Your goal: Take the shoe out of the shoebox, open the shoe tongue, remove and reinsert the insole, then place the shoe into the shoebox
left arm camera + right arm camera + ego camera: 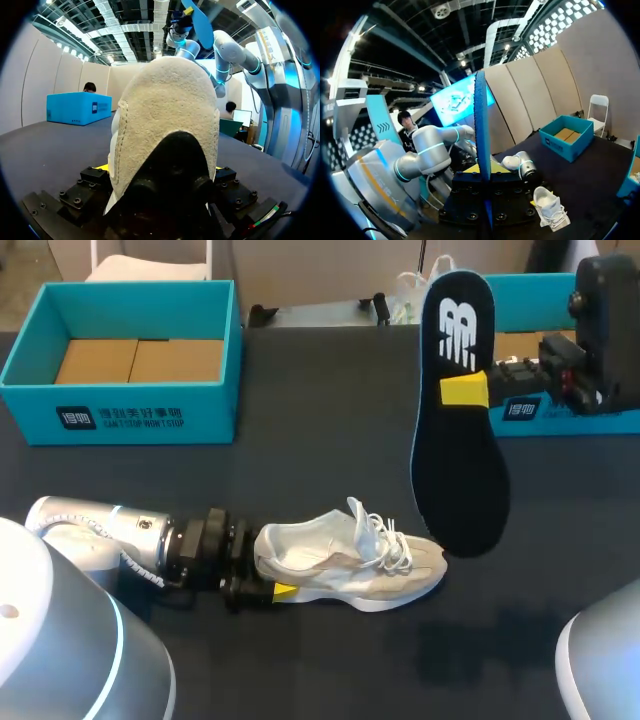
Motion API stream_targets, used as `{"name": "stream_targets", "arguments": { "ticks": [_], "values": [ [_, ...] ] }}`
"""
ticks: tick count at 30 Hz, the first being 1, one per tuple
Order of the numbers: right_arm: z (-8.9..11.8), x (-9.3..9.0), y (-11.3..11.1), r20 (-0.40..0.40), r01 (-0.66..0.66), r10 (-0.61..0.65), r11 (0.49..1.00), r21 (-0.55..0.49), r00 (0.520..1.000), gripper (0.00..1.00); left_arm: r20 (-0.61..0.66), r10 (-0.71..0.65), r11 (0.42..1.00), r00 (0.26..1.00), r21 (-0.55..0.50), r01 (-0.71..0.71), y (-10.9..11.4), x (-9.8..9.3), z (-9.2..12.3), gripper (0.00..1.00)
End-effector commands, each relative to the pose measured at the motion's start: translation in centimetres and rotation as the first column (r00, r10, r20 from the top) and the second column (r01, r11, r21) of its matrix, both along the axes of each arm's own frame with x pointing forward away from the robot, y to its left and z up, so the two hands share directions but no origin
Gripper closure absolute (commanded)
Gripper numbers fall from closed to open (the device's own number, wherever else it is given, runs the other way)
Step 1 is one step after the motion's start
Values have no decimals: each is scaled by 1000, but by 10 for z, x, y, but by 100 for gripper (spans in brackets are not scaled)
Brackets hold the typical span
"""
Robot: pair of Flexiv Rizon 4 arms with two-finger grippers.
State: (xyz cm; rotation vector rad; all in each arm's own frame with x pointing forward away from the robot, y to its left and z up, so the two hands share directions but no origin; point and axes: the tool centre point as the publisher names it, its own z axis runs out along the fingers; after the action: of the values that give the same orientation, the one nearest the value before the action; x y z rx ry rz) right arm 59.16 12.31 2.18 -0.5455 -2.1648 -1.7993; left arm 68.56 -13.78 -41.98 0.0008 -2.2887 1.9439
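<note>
- Closest to the lens, filling the left wrist view: suede heel of the pale shoe, wedged between the fingers of the left gripper and pressed from both sides.
- Resting sole-down on the dark table, toe pointing away from the left arm, white laces loose, tongue lifted.
- Held in the air by the right gripper: dark, blue-edged insole, upright, heel end up, toe end hanging high above the shoe, not touching it.
- Clamped on both faces of the insole, about a third of the way down from its heel end, with yellow tips on either side in the right wrist view.
- Open teal shoebox at the table's far left, brown cardboard inside, well apart from the shoe.
- Second teal box at the far right, partly hidden behind the right arm.
</note>
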Motion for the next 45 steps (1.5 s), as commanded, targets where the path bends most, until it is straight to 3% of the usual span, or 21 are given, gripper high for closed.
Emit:
{"name": "stream_targets", "arguments": {
  "ticks": [1,9,10,11,12,22,33,37,45],
  "values": [
    [-6,-7,-2,2,12,-12,1000,10,1000,100,1,1,1000,1000,0,-1,0,0,0,100],
    [-6,-7,-2,2,12,-12,1000,10,1000,100,8,-4,1000,1000,12,4,3,0,0,100],
    [-6,-7,-2,2,12,-12,1000,10,1000,100,7,-13,1000,1000,24,13,4,-1,0,84],
    [-6,-7,-2,2,12,-12,1000,10,1000,100,15,-13,999,1000,33,12,5,-1,0,5],
    [-6,-7,-2,2,12,-12,1000,10,1000,100,14,-16,999,1000,39,15,7,-1,-1,0],
    [-6,-7,-2,2,12,-12,1000,10,1000,100,14,-22,996,1000,92,20,25,-2,3,0],
    [-6,-7,-2,2,12,-12,1000,10,1000,100,36,8,973,999,231,-17,47,-10,10,0],
    [-6,-7,-2,2,12,-12,1000,10,1000,100,50,34,938,998,344,-49,54,-10,9,0],
    [-6,-7,-2,2,12,-12,1000,10,1000,100,50,34,938,998,344,-49,54,-10,9,0]
  ]
}}
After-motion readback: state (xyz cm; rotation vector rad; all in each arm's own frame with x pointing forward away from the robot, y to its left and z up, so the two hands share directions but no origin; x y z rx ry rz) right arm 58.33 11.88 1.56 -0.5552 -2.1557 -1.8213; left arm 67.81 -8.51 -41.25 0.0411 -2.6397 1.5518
